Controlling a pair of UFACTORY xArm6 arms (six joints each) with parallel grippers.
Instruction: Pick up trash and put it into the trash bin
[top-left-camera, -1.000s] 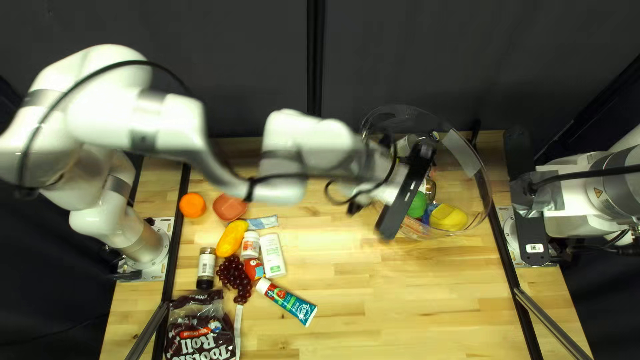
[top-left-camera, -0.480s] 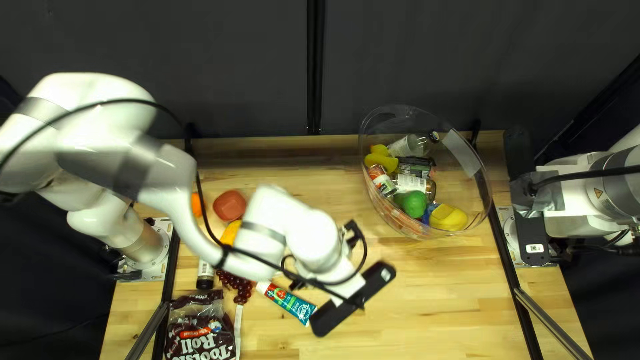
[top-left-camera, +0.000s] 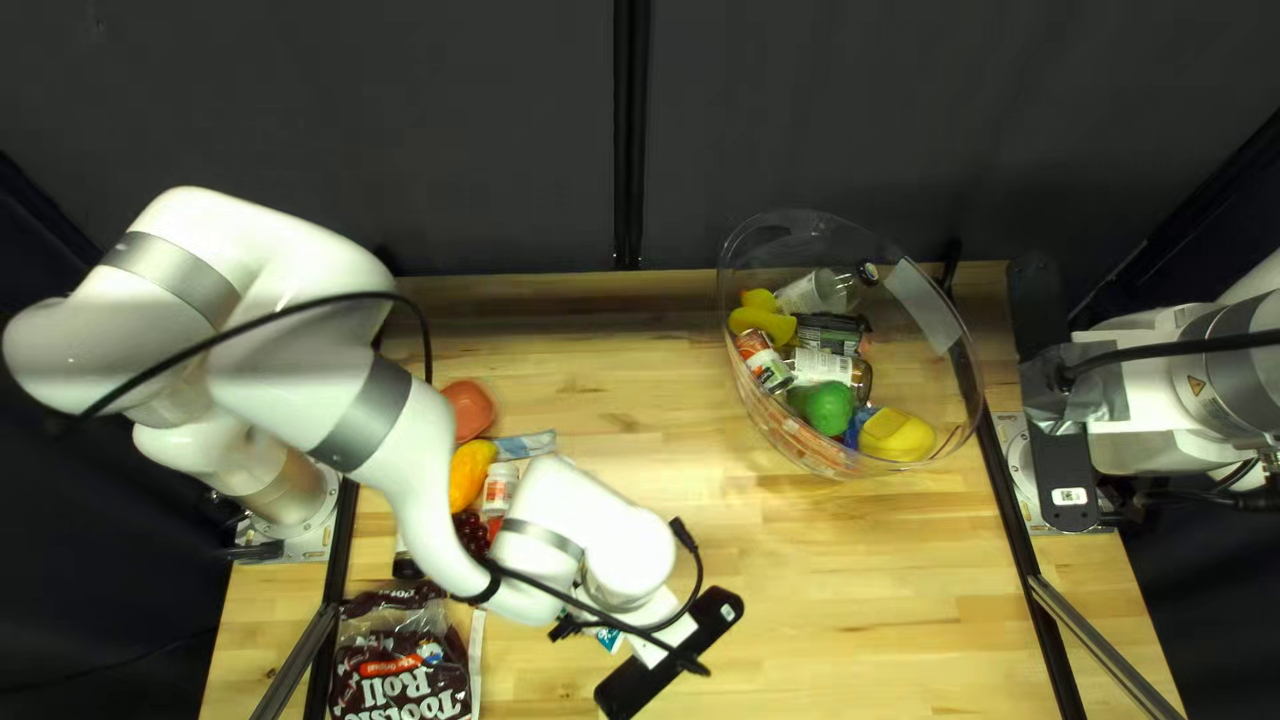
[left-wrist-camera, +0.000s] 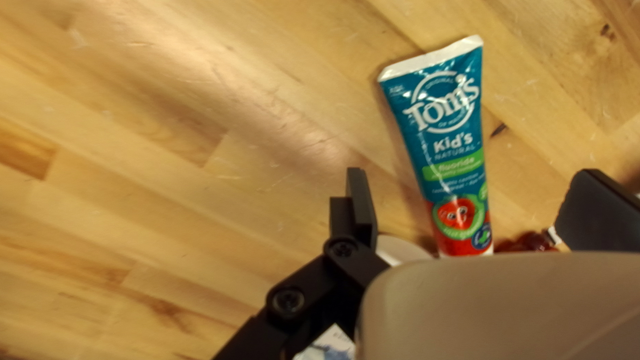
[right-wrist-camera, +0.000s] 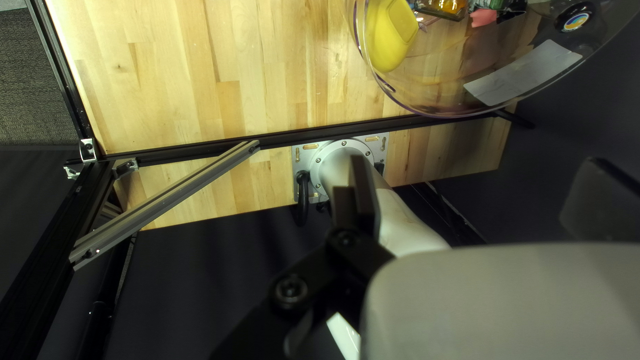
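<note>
In the top left view my left gripper hangs over the near part of the table, covering most of the toothpaste tube. Seen from its wrist, the left gripper is open; the teal and red toothpaste tube lies on the table ahead of and between its fingers, its cap end hidden by the gripper's body. My right gripper is at the right table edge; in the right wrist view the right gripper stands open, holding nothing. The clear round bin contains bottles, a green ball and yellow objects.
Left of the left gripper are a candy bag, dark red grapes, a white bottle, a yellow-orange fruit, a blue wrapper and a reddish dish-like object. A metal rail crosses the right near corner.
My left arm has swung from over the bin toward the table's near left part, and its gripper is now over the toothpaste tube. My right arm and the bin have stayed put.
</note>
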